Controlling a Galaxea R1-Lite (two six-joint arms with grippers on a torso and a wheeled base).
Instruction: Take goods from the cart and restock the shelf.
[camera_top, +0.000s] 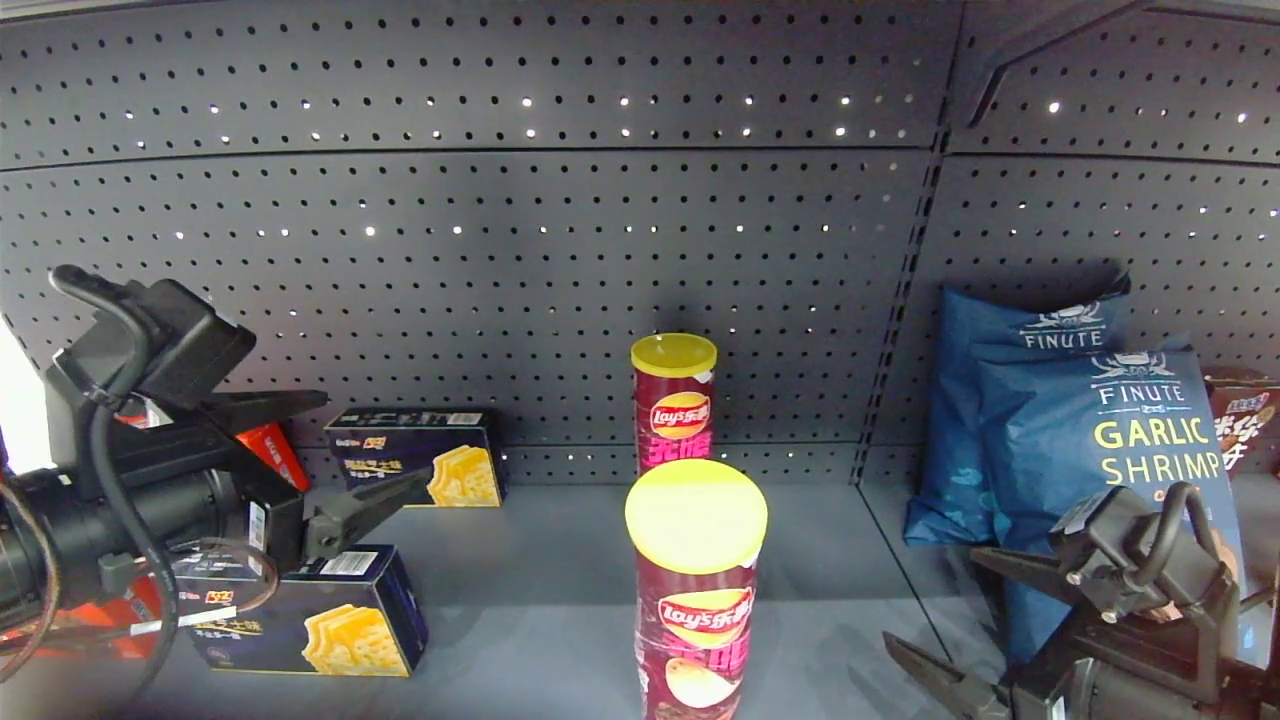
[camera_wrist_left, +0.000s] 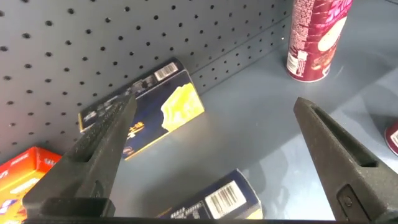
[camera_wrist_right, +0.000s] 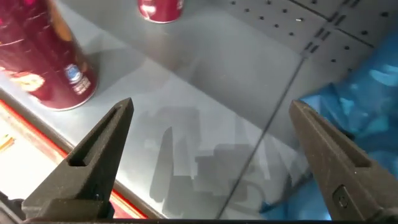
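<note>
- Where the dark grey metal shelf (camera_top: 560, 590) meets its perforated dark back panel (camera_top: 500, 250), a crimson chip canister with a yellow lid (camera_top: 673, 410) stands upright about midway along the back edge.
- A second crimson canister with a yellow lid (camera_top: 697, 600) stands upright straight in front of it, close to the shelf's front edge. The two are apart.
- My left fingers (camera_wrist_left: 99, 155) are spread wide with nothing between them. They hang over the left part of the shelf.
- A dark blue cracker box with yellow crackers printed on it (camera_top: 420, 455) stands against the back panel there.
- A second dark blue cracker box (camera_top: 320, 620) stands nearer the front edge, partly under my left arm.
- An orange-red carton (camera_wrist_left: 25, 171) sits by the back panel towards the left end, beside the rear blue box.
- My right fingers (camera_wrist_right: 93, 162) are also wide apart and empty. They are low over the front right of the shelf, between the front canister and the bags.
- Two blue snack bags (camera_top: 1110, 440) lean one before the other against the back panel on the right-hand section.
- A brown bag (camera_top: 1245, 420) shows at the far right edge behind them.
</note>
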